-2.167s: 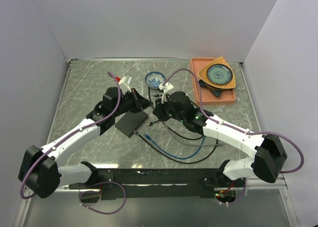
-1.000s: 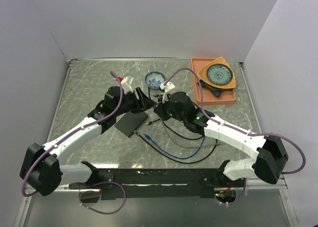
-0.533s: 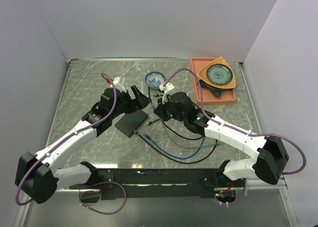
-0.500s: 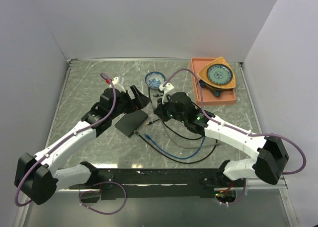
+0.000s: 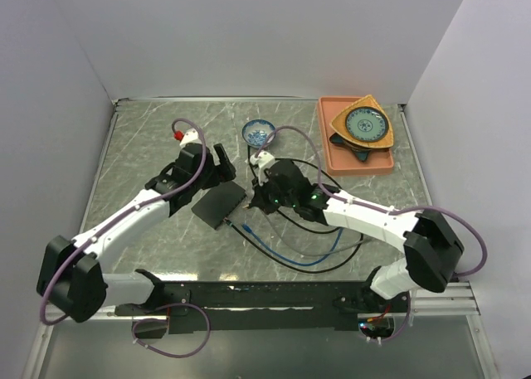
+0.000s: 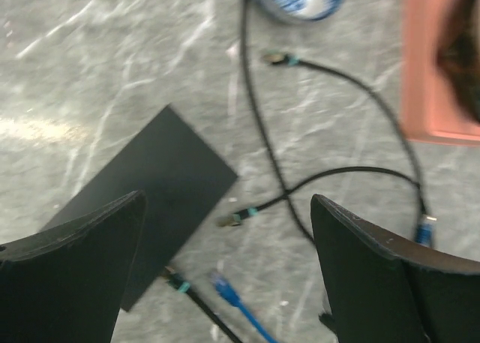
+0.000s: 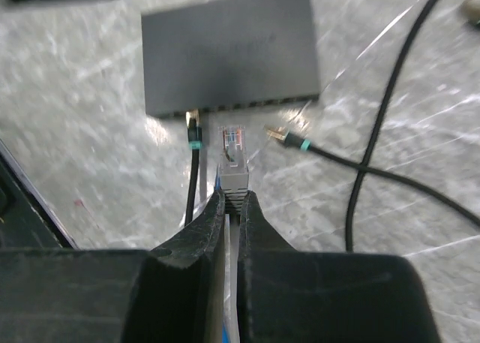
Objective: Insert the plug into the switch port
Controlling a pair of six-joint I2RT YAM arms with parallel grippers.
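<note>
— In the middle of the grey marbled table (image 5: 141,147), what lies there?

— The switch (image 5: 220,206), a flat black box set at a slant, its row of sockets facing the near right. It sits between the two arms.

— And the plug?

— The right gripper (image 7: 232,200) has it. The fingers are pinched tight on the grey boot of the plug (image 7: 232,161). Its clear tip points at the socket edge of the switch (image 7: 232,50) and is still moving, well above it.

— Anything else along that edge?

— A black cable (image 7: 196,170) with a teal ring. Its gold tip meets the edge just left of the held plug, though I cannot tell whether it is seated in a socket. A second teal-ringed plug (image 7: 289,139) lies loose on the table to the right.

— What about the left gripper?

— The left gripper (image 6: 225,208) hangs above the far corner of the switch with its fingers (image 6: 75,275) spread wide and nothing between them. Under it you see the switch (image 6: 150,197), a blue plug (image 6: 221,283) beside the near edge, and loops of black cable.

— Further back?

— A small blue patterned bowl (image 5: 259,132), and on the right an orange tray (image 5: 325,143) carrying a green plate (image 5: 366,125).
</note>
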